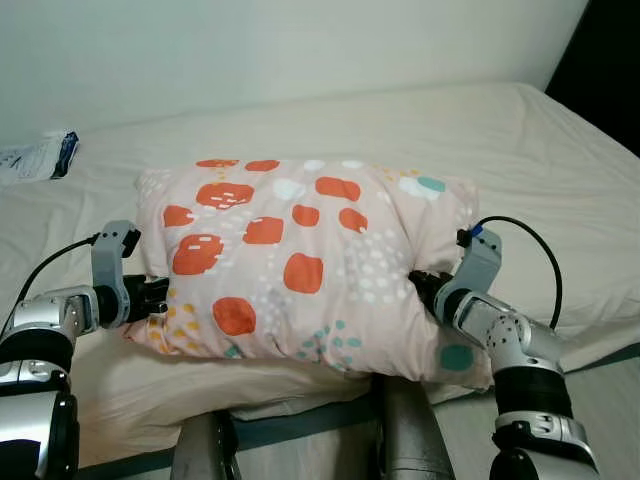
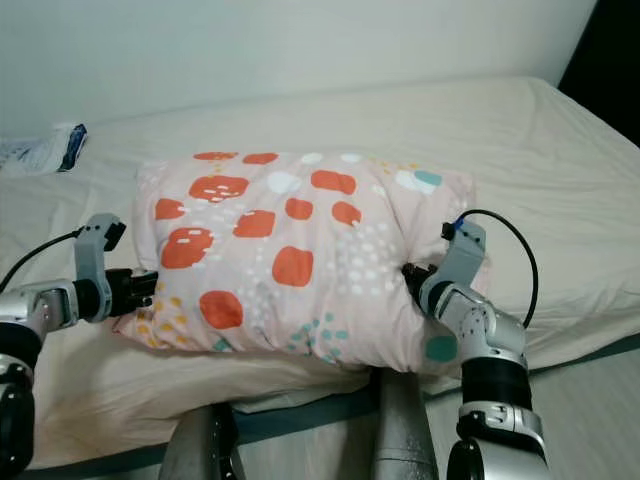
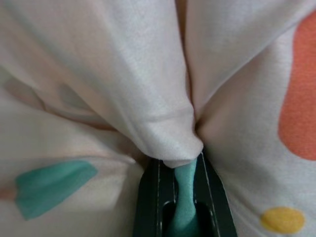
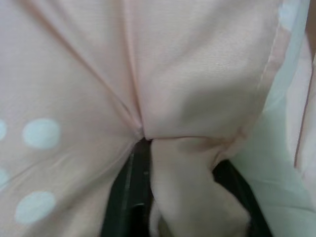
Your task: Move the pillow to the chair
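On bed (image 1: 560, 150), unlabelled spotted pillow (image 1: 300, 250)

Head eyes overlook the pillow (image 1: 300, 255); wrist cameras view it from close up.

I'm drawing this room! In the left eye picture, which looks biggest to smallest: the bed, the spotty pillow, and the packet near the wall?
1. The bed looks biggest.
2. The spotty pillow, which the left gripper and right gripper pinch at its ends.
3. The packet looks smallest, though it lies farther from the camera.
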Robot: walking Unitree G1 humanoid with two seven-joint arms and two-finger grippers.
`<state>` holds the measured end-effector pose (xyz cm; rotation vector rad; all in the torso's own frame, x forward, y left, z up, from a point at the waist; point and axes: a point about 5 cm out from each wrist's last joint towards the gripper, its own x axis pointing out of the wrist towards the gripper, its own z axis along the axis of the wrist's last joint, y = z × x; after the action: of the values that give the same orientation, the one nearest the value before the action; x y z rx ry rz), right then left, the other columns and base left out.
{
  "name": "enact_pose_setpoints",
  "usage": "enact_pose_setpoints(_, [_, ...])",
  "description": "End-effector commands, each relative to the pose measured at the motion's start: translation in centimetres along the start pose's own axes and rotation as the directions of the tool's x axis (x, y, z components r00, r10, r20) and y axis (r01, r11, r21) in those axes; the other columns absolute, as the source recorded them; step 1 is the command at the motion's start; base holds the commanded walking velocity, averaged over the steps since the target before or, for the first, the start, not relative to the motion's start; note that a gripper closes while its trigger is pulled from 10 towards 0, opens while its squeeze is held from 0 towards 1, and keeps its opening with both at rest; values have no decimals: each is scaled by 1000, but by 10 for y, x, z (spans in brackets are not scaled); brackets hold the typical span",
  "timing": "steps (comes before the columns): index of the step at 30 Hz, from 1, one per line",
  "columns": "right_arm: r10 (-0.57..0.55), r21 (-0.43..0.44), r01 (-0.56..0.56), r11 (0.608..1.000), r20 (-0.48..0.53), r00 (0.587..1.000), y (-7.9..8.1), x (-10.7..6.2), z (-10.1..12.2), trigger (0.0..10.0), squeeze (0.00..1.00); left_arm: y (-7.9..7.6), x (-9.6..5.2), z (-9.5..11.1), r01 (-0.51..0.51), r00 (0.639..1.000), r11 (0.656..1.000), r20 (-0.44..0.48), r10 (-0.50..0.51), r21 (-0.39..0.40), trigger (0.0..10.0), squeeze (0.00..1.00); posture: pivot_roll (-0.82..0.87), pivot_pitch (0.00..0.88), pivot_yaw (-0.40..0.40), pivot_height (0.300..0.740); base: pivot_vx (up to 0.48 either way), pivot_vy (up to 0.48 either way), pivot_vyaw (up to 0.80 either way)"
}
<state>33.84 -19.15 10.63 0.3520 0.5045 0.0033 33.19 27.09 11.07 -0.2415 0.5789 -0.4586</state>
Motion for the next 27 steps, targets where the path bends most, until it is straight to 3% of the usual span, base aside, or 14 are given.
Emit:
enact_pose_setpoints(1, [59, -40, -62, 997, -79, 995, 15, 5, -22, 0, 0, -9, 10, -12, 45, 999, 998, -13, -45, -39, 0, 0, 8, 137, 35, 534, 0, 0, 0])
enact_pose_setpoints(3, [52, -95, -56, 994, -44, 998, 17, 5, -19, 0, 0, -17, 13, -14, 75, 997, 996, -3, -75, -46, 0, 0, 9, 134, 34, 534, 0, 0, 0])
enact_pose_setpoints(9, [50, -140, -50, 989, -7, 999, 21, 5, -14, 0, 0, -25, 15, -15, 88, 996, 995, 16, -87, -53, 0, 0, 13, 126, 31, 534, 0, 0, 0])
enact_pose_setpoints(11, [59, -192, -41, 981, 88, 994, 28, 3, 1, 0, 0, -37, 16, -9, 79, 994, 996, 85, -74, -48, 0, 0, 15, 124, 29, 534, 0, 0, 0])
enact_pose_setpoints(12, [59, -192, -41, 981, 88, 994, 28, 3, 1, 0, 0, -37, 16, -9, 79, 994, 996, 85, -74, -48, 0, 0, 15, 124, 29, 534, 0, 0, 0])
enact_pose_setpoints(13, [74, -234, -36, 972, 156, 985, 33, 0, 12, 0, 0, -43, 18, -2, 59, 987, 997, 151, -52, -43, 0, 0, 19, 120, 27, 534, 0, 0, 0])
enact_pose_setpoints(14, [74, -234, -36, 972, 156, 985, 33, 0, 12, 0, 0, -43, 18, -2, 59, 987, 997, 151, -52, -43, 0, 0, 19, 120, 27, 534, 0, 0, 0])
enact_pose_setpoints(15, [102, -285, -31, 958, 236, 966, 41, -4, 24, 0, 0, -53, 20, 7, 52, 967, 998, 252, -44, -25, 0, 0, 17, 115, 25, 534, 0, 0, 0])
enact_pose_setpoints(16, [102, -285, -31, 958, 236, 966, 41, -4, 24, 0, 0, -53, 20, 7, 52, 967, 998, 252, -44, -25, 0, 0, 17, 115, 25, 534, 0, 0, 0])
enact_pose_setpoints(19, [176, -348, -31, 937, 393, 902, 61, -13, 47, 0, 0, -76, 23, 26, 6, 888, 998, 458, 24, -63, 0, 0, 16, 109, 24, 534, 0, 0, 0])
enact_pose_setpoints(25, [181, -374, -1, 928, 446, 876, 65, -16, 53, 0, 0, -92, 24, 36, -30, 857, 999, 514, 43, -34, 0, 0, 15, 103, 24, 534, 0, 0, 0])
enact_pose_setpoints(26, [176, -389, 22, 921, 466, 867, 65, -17, 54, 0, 0, -97, 24, 40, -72, 840, 997, 537, 77, -29, 1137, 0, 10, 100, 26, 534, 0, 0, 0])
enact_pose_setpoints(27, [178, -388, 29, 921, 487, 855, 67, -19, 55, 0, 0, -102, 24, 44, -105, 815, 994, 570, 105, -32, 4078, 0, 9, 99, 27, 534, 0, 0, 0])
